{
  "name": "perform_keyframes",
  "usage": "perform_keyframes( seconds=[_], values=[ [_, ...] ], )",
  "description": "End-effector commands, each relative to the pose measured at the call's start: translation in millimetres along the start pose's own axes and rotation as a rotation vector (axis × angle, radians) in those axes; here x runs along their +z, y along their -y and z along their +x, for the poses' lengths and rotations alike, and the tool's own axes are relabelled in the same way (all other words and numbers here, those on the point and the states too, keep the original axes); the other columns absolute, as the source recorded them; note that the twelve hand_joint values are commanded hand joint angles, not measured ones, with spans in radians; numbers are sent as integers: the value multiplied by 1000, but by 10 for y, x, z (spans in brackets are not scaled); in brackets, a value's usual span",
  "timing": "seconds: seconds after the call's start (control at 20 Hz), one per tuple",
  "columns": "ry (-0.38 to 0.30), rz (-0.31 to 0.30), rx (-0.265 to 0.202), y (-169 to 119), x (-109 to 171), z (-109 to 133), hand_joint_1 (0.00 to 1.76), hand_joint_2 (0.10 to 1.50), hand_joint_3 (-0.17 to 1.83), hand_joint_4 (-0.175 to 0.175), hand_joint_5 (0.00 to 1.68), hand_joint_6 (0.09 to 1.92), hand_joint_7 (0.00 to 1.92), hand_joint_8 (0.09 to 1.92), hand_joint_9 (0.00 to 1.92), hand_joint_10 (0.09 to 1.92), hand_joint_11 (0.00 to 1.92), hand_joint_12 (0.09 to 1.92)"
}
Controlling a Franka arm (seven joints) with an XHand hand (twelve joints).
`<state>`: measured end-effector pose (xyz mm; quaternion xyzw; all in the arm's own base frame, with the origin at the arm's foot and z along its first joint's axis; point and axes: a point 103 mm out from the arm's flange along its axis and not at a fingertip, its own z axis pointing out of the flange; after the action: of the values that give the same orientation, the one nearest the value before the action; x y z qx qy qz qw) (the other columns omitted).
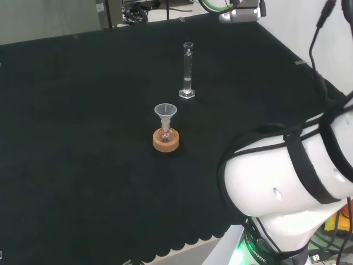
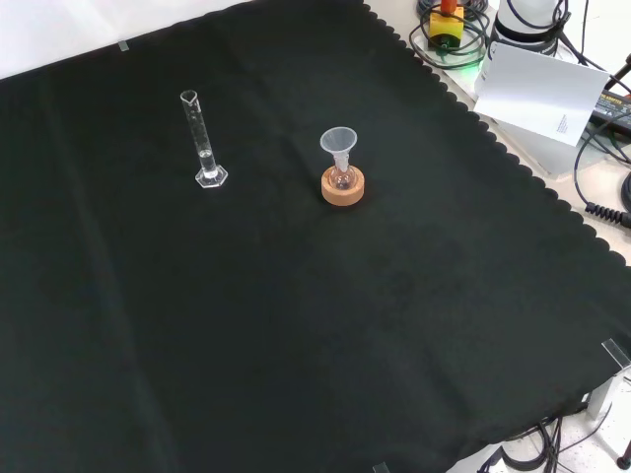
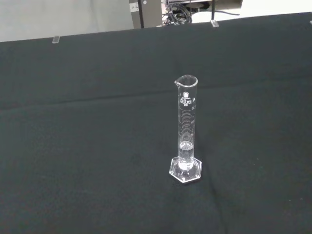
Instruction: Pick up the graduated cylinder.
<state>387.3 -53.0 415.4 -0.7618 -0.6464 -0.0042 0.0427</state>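
Cylinder [image 1: 188,70]: clear glass, upright on its six-sided foot on the cloth [image 1: 83,138]; nothing touches it. In the front view [image 2: 204,141] it stands at upper left. In the wrist view [image 3: 186,129] it rises straight ahead of the wrist camera, alone on the black cloth, spout at its lip, printed marks down its wall.
Cylinder's contents: a little clear liquid low in the tube, as far as the wrist view lets one judge.
Hand: cannot tell whether its fingers are spread, narrowed or holding anything. The cylinder lies well apart from the wrist camera, across bare cloth, so it is not gripped.
Arm [image 1: 292,176]: large white links with black cable straps at the right of the head view, near the cloth's scalloped edge.
Flask [image 1: 165,134]: small, round, seated in a cork ring [image 1: 166,141], near the cylinder but apart from it; closer to the arm's base than the cylinder in the head view, and to the cylinder's right in the front view [image 2: 342,178].
Funnel [image 1: 165,113]: clear, sitting in the flask's neck, mouth up.
Flask's contents: a pinkish tint shows low in it; I cannot tell more.
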Motion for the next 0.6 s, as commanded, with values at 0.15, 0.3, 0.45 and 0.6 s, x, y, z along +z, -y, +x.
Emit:
perform_keyframes(
  seconds=[0.15, 0.3, 0.45, 0.6],
  values=[
    [-91, -26, -28, -994, 586, -561, 340, 1130, 224, -39, 219, 87, 67, 525, 233, 708, 61, 1403],
    [-89, 5, -27, -1182, 810, -656, 351, 1123, 222, -41, 226, 87, 54, 532, 220, 701, 66, 1402],
    [-97, 29, -26, -1324, 1013, -717, 363, 1113, 222, -40, 225, 87, 29, 544, 201, 701, 67, 1399],
    [-97, 44, -28, -1447, 1166, -775, 376, 1102, 225, -40, 225, 87, 16, 567, 196, 708, 67, 1398]
  ],
)
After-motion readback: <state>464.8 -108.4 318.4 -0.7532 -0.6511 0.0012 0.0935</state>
